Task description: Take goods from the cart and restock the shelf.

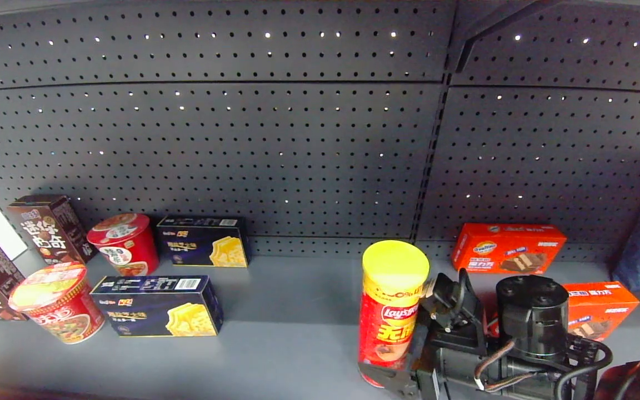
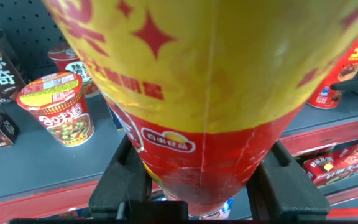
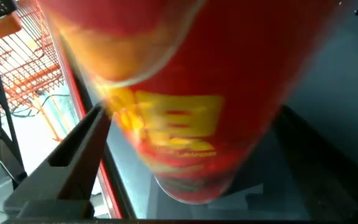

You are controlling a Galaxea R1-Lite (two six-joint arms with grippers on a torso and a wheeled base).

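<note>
Right claw [image 3: 191, 168]: releasing chips can [image 1: 392, 311], at 5 o'clock on shelf [image 1: 298, 333].
Left claw [image 2: 205, 183]: grips second can [image 2: 216, 93].

Chip can [image 1: 389, 325] red with yellow lid, boxes [image 1: 508, 248] orange, shelf back [image 1: 242, 144] dark grey with holes.

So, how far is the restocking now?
Done: boxes and noodle cups sit on the shelf. In hand: the right end effector releases a chips can at the shelf's front edge; the left end effector holds a second can. Left: setting the second can down.
</note>
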